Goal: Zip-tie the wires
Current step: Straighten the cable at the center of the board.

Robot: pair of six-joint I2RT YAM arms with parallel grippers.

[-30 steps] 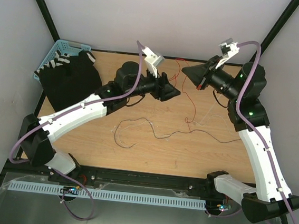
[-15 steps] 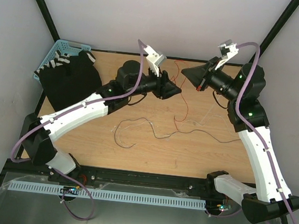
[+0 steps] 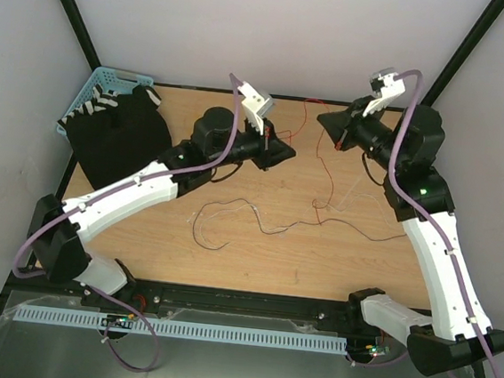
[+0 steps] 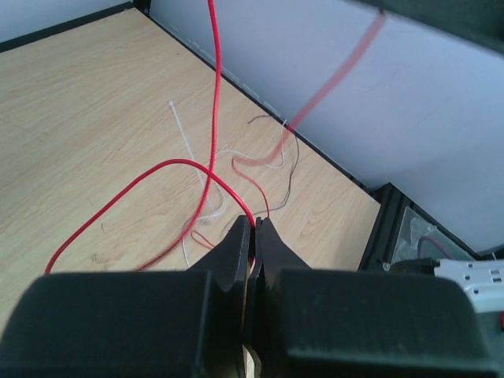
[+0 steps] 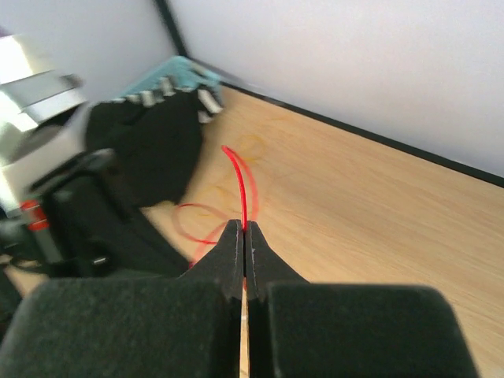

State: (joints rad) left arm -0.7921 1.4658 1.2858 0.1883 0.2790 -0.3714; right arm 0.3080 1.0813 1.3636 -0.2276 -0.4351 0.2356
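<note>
Grippers clamp fully shut on the red wire [image 4: 213,94], left gripper [image 4: 253,228] and right gripper [image 5: 243,230] holding it above the far side of the table [image 3: 141,223]; a zip tie [image 4: 183,130] lies beneath. Gentle tension should prevent slipping.

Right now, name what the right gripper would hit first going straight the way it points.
Probably the white back wall beyond the red wire the right gripper pinches, with the left gripper off to one side; depth is unclear.
</note>
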